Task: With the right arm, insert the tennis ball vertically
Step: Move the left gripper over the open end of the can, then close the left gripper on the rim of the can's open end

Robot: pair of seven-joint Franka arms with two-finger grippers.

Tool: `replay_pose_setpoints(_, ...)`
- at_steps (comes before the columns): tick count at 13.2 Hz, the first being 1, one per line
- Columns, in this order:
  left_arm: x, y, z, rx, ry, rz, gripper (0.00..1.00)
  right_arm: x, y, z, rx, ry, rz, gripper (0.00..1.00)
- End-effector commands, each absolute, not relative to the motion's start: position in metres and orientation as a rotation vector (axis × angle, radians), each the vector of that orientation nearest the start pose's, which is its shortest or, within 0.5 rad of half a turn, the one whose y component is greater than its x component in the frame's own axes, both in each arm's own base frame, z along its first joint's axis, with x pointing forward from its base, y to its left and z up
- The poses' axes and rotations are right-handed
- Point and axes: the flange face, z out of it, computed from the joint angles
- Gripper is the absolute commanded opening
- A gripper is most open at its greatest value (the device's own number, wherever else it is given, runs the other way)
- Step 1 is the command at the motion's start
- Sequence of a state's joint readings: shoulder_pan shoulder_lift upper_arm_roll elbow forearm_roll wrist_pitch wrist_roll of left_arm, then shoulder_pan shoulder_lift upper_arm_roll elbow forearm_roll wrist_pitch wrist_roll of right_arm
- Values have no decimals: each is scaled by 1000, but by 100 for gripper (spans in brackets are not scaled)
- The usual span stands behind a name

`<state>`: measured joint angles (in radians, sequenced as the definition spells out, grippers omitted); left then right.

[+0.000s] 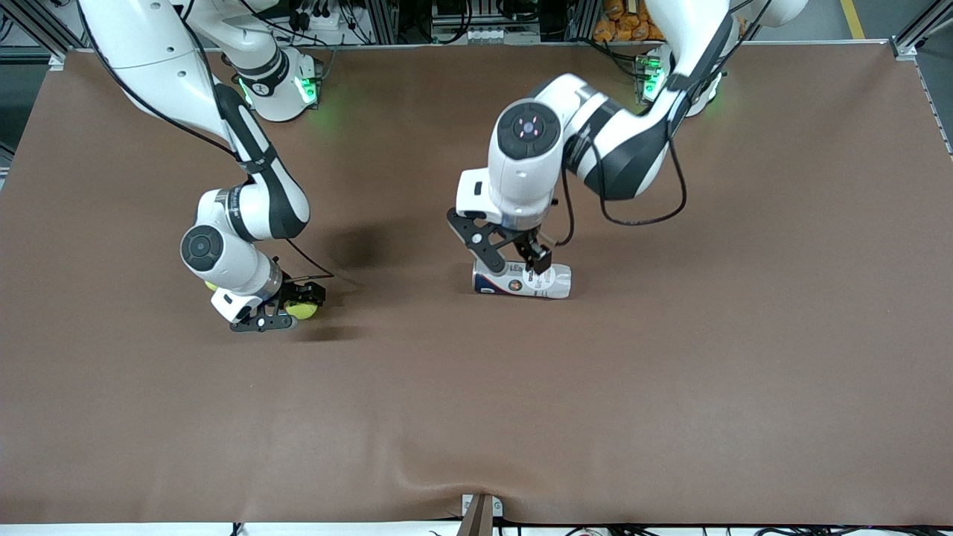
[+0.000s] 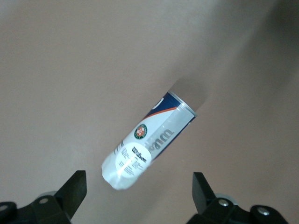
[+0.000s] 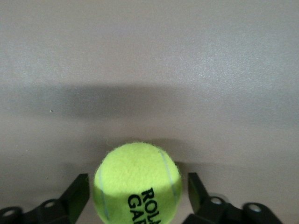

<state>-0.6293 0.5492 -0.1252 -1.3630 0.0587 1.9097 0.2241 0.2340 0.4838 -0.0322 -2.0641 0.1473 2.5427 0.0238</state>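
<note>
- One tennis ball (image 1: 304, 309), yellow-green with black lettering, sits on the brown desk (image 1: 670, 387) toward the right arm's end, at about nine o'clock from the desk's middle in the front view.
- A sliver of yellow also shows under the right arm's wrist at about ten o'clock from the ball; whether it is a second ball cannot be told.
- One ball can (image 1: 521, 282), white and clear with a blue band and round labels, lies on its side near the desk's middle, at about three o'clock from the ball and well apart from it.
- Two arms are in view, each with one gripper.
- The right arm comes down from its base at about eleven o'clock, folds at the elbow and brings its wrist low over the desk, with the right gripper (image 1: 287, 313) pointing down.
- In the right wrist view the right gripper (image 3: 138, 193) is spread, one finger on each side of the ball (image 3: 138, 184), with small gaps showing, so it brackets the ball without pinching it.
- The left arm reaches in from about one o'clock, elbow bent, wrist pointing down over the can.
- The left gripper (image 1: 514, 257) hangs well above the can; in the left wrist view the left gripper (image 2: 140, 193) is spread wide, its fingers (image 2: 74, 193) clear of the can (image 2: 147, 147).
</note>
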Motion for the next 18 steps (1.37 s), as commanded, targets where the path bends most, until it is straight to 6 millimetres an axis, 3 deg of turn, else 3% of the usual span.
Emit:
replay_pose_setpoints(1,525,-496,377,-2664,1616,8,100,579,118,200,-3065,-96,6,46)
replay_pose_setpoints(3,518,-510,352,-2516,1715,-4,100,583,117,207,-3061,-115,-15,22)
replay_pose_setpoints(4,514,-517,340,-2469,1766,-10,100,586,114,213,-3059,-133,-33,16)
replay_pose_setpoints(5,505,-528,331,-2401,1832,-12,100,587,113,222,-3056,-138,-57,12)
replay_pose_setpoints(8,508,-531,316,-2276,1937,-56,100,594,107,265,-3043,-125,-81,5)
replay_pose_setpoints(12,501,-526,285,-2224,2022,-91,100,603,108,325,-3024,-133,-102,5)
replay_pose_setpoints(15,493,-510,255,-2226,2059,-95,100,607,105,346,-3018,-125,-127,6)
replay_pose_setpoints(18,485,-512,247,-2148,2151,-66,100,609,95,363,-3013,-111,-168,9)
